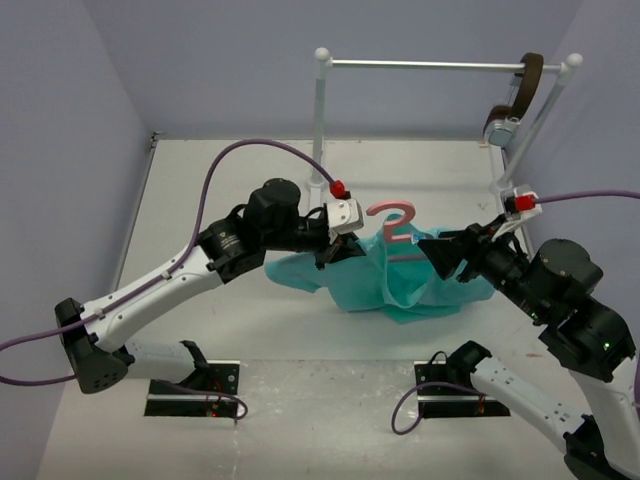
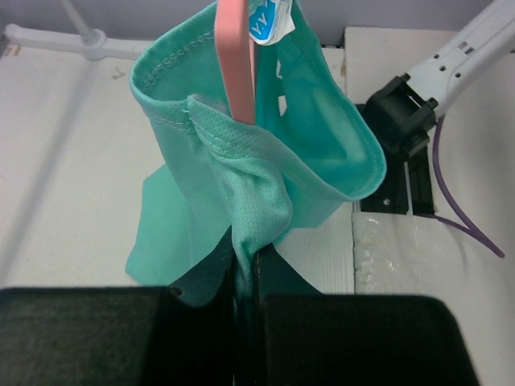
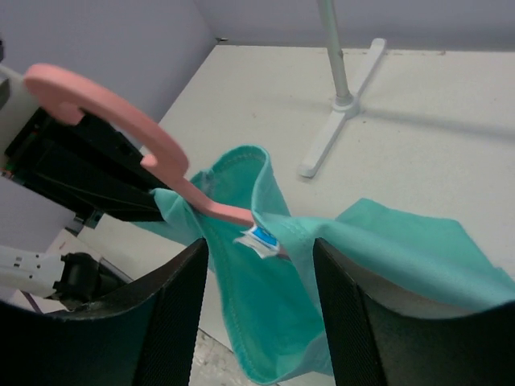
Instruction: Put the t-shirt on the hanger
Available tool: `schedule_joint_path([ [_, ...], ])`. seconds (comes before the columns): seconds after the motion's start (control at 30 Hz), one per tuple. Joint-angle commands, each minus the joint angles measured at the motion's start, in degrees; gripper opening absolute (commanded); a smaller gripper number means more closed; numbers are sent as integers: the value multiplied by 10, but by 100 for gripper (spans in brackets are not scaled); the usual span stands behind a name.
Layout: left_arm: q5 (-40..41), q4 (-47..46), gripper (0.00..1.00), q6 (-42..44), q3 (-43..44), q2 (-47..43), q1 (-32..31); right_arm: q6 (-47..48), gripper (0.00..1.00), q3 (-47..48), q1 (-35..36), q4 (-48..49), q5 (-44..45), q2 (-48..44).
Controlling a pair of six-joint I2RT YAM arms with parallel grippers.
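The teal t-shirt (image 1: 410, 285) hangs bunched between my two grippers, its lower part on the table. The pink hanger (image 1: 392, 218) stands with its hook above the shirt, and its arm runs down into the collar opening beside the white-and-blue label (image 3: 261, 239). My left gripper (image 1: 335, 252) is shut on a fold of the shirt near the collar (image 2: 245, 257). The hanger (image 2: 236, 56) rises just behind that fold. My right gripper (image 1: 437, 257) is open, with its fingers spread on either side of the shirt (image 3: 402, 241) and touching nothing. The hanger's hook (image 3: 121, 112) points away to its upper left.
A white clothes rack with a metal bar (image 1: 420, 65) stands at the back of the table. A pair of brown and silver headphones hangs at its right end. The rack's foot (image 3: 338, 121) is behind the shirt. Purple walls close in on both sides.
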State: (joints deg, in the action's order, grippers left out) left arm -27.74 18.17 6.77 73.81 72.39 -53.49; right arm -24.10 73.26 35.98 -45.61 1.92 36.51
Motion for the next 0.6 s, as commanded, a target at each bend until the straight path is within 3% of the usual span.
schedule_joint_path([
  [0.0, -130, 15, 0, 32, 58, 36, 9, 112, 61, 16, 1, 15, -100, 1],
  [0.1, -217, 27, 0, 57, 65, 56, 8, 161, 66, 2, 1, 55, -179, 1],
  [0.27, -253, 32, 0, 59, 69, 77, 8, 186, 63, 14, 1, 79, -241, 28],
  [0.33, -258, 38, 0, 63, 73, 81, 8, 194, 51, 18, 1, 89, -239, 45],
  [0.37, -256, 41, 0, 63, 73, 82, 8, 197, 40, 20, 1, 90, -239, 50],
  [0.4, -252, 41, 0, 62, 73, 83, 8, 199, 25, 21, 1, 90, -242, 53],
  [0.43, -244, 45, 0, 63, 73, 83, 8, 209, 0, 19, 1, 92, -251, 54],
  [0.47, -233, 48, 0, 63, 74, 82, 8, 211, 0, 14, 1, 100, -258, 50],
  [0.5, -218, 51, 2, 63, 75, 81, 9, 214, 0, 5, 1, 111, -265, 42],
  [0.57, -141, 67, 41, 58, 78, 68, 15, 210, 0, -14, 0, 142, -252, 20],
])
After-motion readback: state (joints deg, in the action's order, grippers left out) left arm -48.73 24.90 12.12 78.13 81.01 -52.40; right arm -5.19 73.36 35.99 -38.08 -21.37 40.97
